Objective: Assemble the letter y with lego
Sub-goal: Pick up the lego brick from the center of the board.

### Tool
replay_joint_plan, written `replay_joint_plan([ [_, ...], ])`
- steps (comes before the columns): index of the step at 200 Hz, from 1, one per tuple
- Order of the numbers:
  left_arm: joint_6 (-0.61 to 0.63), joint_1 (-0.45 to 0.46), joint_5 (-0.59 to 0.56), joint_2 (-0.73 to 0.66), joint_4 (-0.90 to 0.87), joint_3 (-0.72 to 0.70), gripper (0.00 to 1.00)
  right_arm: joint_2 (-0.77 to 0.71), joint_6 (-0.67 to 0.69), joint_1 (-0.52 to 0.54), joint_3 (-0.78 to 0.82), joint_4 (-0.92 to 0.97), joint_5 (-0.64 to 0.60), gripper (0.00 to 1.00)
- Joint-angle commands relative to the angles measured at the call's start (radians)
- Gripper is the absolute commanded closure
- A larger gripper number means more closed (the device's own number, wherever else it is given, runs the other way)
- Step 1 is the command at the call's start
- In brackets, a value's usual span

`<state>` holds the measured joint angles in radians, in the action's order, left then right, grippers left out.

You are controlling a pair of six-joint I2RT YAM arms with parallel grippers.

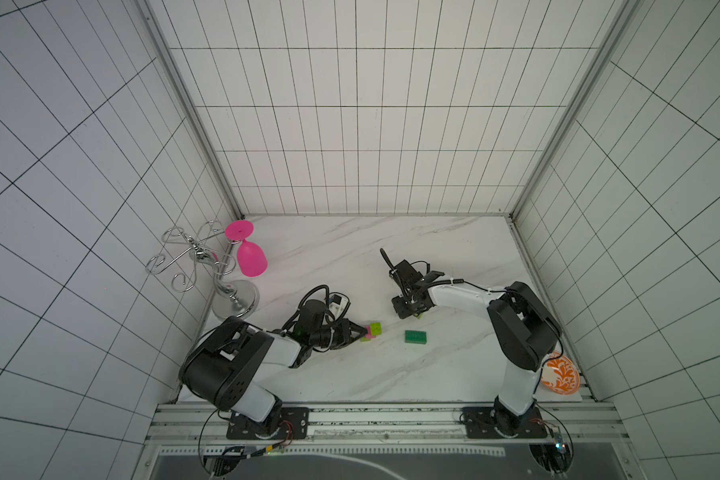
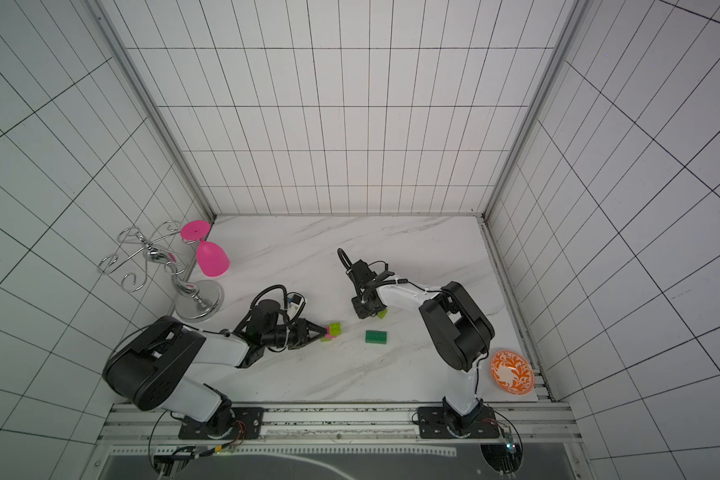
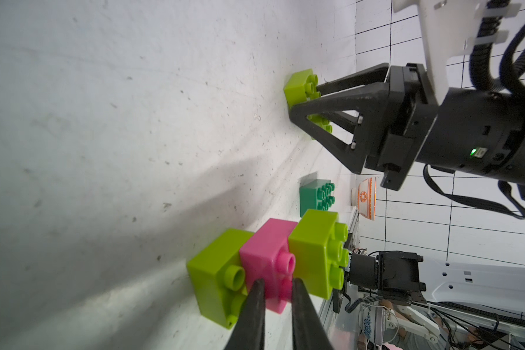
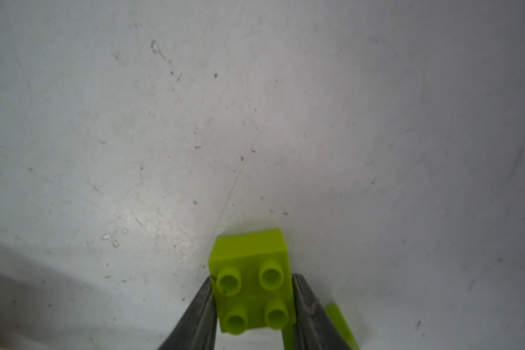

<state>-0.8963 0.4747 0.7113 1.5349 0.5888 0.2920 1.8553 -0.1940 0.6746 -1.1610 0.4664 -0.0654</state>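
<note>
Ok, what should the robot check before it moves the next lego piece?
1. Right end effector around lime brick, fingers on both sides: ok.
2. That brick off the table: not ok, it rests there.
3. Left end effector gripping pink brick in the three-brick stack: ok.
4. Dark green brick free, apart from both end effectors: ok.
5. Room around right fingers: not ok, a second lime brick sits close beside them.
6. Stack pressed fully together: cannot tell.
</note>
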Motion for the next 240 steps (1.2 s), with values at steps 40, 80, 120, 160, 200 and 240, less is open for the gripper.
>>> replay_joint_plan([
  [40,0.021,-0.015,-0.076,0.038,-0.105,-0.028,0.82,0.014,0.030,0.003,-0.057,0.043,-0.027,0.56],
  [80,0.024,-0.015,-0.078,0.044,-0.104,-0.027,0.82,0.009,0.039,0.004,-0.069,0.040,-0.016,0.52],
  [120,0.024,-0.016,-0.078,0.048,-0.104,-0.026,0.82,0.007,0.053,0.003,-0.091,0.041,-0.014,0.52],
  [160,0.025,-0.016,-0.079,0.050,-0.104,-0.025,0.82,0.022,0.061,0.004,-0.118,0.052,-0.010,0.54],
  [200,0.027,-0.017,-0.076,0.053,-0.103,-0.025,0.82,0.032,0.062,0.003,-0.124,0.054,-0.004,0.61],
  [240,0.027,-0.019,-0.076,0.049,-0.103,-0.027,0.82,0.027,0.058,0.005,-0.121,0.055,-0.004,0.67],
])
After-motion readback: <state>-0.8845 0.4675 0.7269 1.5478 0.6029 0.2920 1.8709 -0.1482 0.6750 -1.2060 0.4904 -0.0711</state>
